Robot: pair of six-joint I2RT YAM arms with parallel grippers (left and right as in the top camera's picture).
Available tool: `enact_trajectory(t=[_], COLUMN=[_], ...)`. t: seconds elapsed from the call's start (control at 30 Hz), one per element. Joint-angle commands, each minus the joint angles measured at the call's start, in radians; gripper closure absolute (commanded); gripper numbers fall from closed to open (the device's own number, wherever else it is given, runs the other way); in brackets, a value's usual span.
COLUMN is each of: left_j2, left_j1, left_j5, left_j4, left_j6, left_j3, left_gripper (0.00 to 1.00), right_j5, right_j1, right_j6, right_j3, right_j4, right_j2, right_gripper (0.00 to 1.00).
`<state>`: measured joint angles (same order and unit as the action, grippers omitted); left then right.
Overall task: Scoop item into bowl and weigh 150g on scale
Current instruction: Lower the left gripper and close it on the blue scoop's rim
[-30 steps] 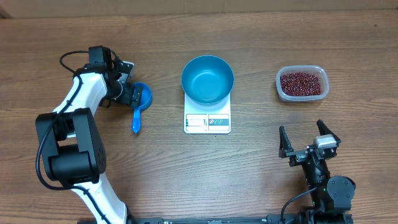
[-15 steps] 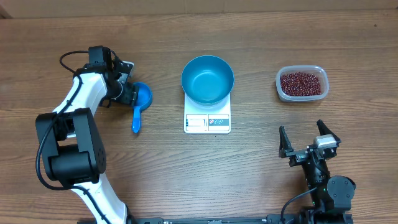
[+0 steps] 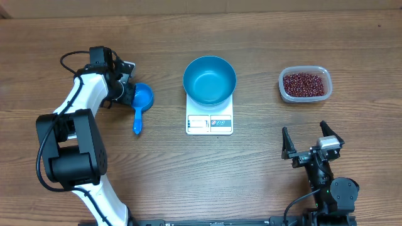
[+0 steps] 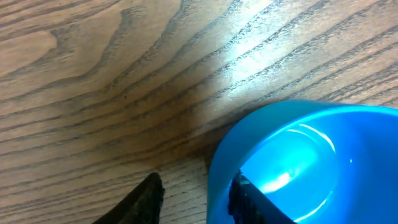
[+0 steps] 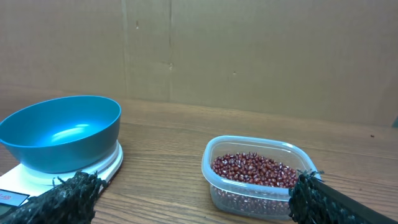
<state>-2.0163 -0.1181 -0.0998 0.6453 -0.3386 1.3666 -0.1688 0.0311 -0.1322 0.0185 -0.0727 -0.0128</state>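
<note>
The scale (image 3: 209, 119) has a printed label strip along its near edge, with a pale panel on one side and a teal patch on the other. The writing is too small to read.

Since a second ago, only the left tool (image 3: 132, 94) has changed. Its jaws have drawn in from wide apart and now straddle the rim of the scoop (image 3: 141, 103). The left wrist view shows one finger (image 4: 239, 196) inside the cup against the wall. The other finger (image 4: 143, 199) is outside, with a strip of bare wood between it and the cup. The tool is therefore narrowed around the rim but not clenched on it. The scoop lies on the desk (image 3: 188, 176) where it lay before, with its cup toward the far side and its handle pointing near. The bowl, scale, tub and right tool have not moved.

The bowl (image 3: 210, 85) stands on the scale's far half and shows only its smooth blue inside. The scoop's cup likewise shows plain blue. The beans (image 3: 304, 83) fill the clear tub (image 3: 282, 88) at the right of the desk, well apart from the bowl. They form a loose red-brown heap below the rim.

The right tool (image 3: 305, 135) hangs released near the desk's front, its jaws spread wide, with the tub beyond it.
</note>
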Motion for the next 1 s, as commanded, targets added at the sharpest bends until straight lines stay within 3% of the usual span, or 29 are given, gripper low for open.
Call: enact_trajectory(t=[0.0, 0.4, 0.8, 0.97], left_j2=[-0.012, -0.012, -0.011, -0.01], left_j1=[0.001, 0.001, 0.001, 0.001], left_j5=[0.002, 0.002, 0.001, -0.001], left_j4=[-0.003, -0.015, -0.015, 0.003], left_j6=[0.006, 0.006, 0.006, 0.071], left_j3=[-0.007, -0.007, -0.005, 0.031], left_gripper=[0.66, 0.96, 0.96, 0.96], right_j5=[-0.005, -0.005, -0.005, -0.005], right_j1=[0.004, 0.004, 0.004, 0.004], right_j6=[-0.015, -0.015, -0.015, -0.015], right_j3=[-0.01, -0.01, -0.01, -0.01], right_j4=[0.003, 0.003, 0.003, 0.003], right_j2=[0.01, 0.01, 0.01, 0.01], right_gripper=[0.0, 0.0, 0.0, 0.0])
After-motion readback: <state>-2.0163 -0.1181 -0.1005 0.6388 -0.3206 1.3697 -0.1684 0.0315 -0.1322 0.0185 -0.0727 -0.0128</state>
